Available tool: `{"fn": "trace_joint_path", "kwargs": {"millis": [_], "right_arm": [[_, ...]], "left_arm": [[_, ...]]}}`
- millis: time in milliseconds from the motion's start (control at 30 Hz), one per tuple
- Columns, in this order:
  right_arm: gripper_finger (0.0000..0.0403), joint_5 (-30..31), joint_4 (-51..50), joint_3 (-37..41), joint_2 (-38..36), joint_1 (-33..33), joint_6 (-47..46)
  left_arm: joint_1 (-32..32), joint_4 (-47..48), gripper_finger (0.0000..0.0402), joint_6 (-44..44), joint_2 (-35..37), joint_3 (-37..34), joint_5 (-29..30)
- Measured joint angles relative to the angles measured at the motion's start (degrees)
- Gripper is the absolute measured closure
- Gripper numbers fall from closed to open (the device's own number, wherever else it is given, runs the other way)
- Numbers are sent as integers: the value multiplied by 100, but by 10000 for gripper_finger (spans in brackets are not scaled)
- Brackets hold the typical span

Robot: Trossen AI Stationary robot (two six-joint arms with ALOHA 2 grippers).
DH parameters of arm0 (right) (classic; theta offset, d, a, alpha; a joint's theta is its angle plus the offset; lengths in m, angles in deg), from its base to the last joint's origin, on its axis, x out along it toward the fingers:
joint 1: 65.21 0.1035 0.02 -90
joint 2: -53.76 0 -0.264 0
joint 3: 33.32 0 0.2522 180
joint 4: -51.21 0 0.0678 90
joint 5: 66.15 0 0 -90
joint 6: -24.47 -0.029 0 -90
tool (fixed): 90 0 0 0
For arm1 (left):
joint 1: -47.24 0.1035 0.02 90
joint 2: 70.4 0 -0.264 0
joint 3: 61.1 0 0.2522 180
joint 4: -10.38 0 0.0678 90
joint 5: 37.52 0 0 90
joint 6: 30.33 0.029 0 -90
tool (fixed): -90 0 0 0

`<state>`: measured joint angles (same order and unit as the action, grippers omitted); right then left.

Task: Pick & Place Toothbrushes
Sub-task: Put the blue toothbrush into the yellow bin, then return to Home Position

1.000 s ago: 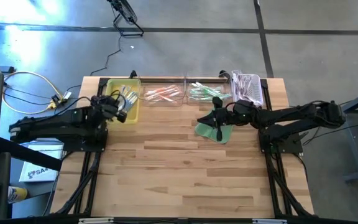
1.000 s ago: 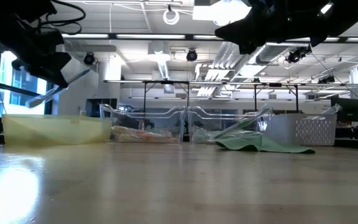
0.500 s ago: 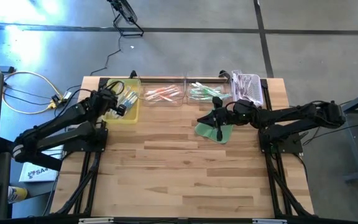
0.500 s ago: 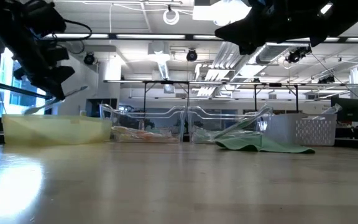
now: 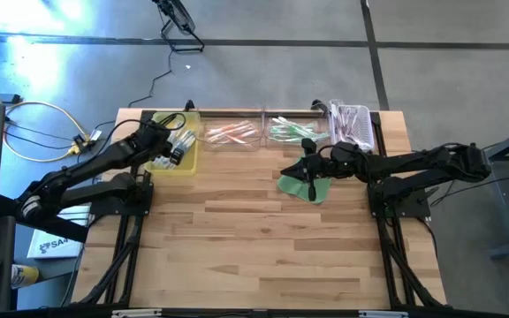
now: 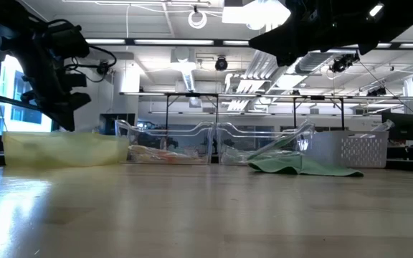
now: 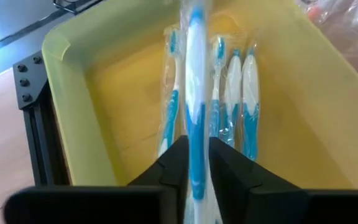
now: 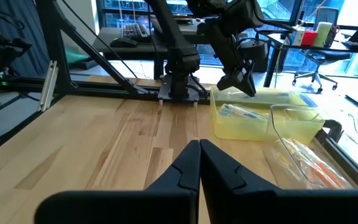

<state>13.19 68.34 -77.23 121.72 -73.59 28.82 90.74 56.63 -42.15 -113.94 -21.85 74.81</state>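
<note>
Yellow bin (image 7: 73, 118): your left pincer (image 7: 196, 163) is releasing a blue toothbrush (image 7: 196, 93), fingers barely clamped; open wider, withdraw.

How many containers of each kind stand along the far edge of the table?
Yellow bin: 1
Clear bins: 2
White basket: 1
Total: 4

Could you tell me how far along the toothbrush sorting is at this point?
Done: blue toothbrushes lie in the yellow bin. In hand: the left gripper, over that bin, has one more blue toothbrush between its fingers. Left: releasing it. The right gripper waits shut above the table.
</note>
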Motion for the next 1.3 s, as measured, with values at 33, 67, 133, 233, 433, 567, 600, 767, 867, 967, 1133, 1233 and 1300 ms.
{"fn": "trace_joint_path", "kwargs": {"millis": [33,67,133,233,433,567,600,767,867,967,1133,1233,1300], "right_arm": [[401,0,-14,0,0,0,1],[401,0,-19,0,0,0,-1],[401,0,-23,0,0,0,-1],[401,0,-26,0,0,0,0],[401,0,-30,0,0,0,1],[401,1,-30,0,0,0,1],[401,0,-31,0,0,0,1],[401,2,-32,0,0,0,-1],[401,2,-30,0,0,0,1],[401,2,-32,0,0,0,1],[401,2,-32,0,0,0,0],[401,2,-32,0,0,0,0],[401,2,-32,0,0,0,1]], "left_arm": [[0,1,338,0,-32,0,0],[0,1,329,0,-52,0,-4],[0,-12,311,0,-61,0,-4],[0,-113,288,0,-61,0,-5],[0,-248,266,0,-61,0,-7],[0,-242,266,0,-61,0,-7],[0,-242,266,-1,-61,0,-7],[0,-242,265,0,-61,0,-7],[0,-241,265,-2,-61,0,-5],[-24,-193,265,114,-61,0,-82],[-517,-317,265,242,-30,0,97],[-1065,-441,265,256,43,0,472],[-1518,-557,265,288,82,0,705]]}}
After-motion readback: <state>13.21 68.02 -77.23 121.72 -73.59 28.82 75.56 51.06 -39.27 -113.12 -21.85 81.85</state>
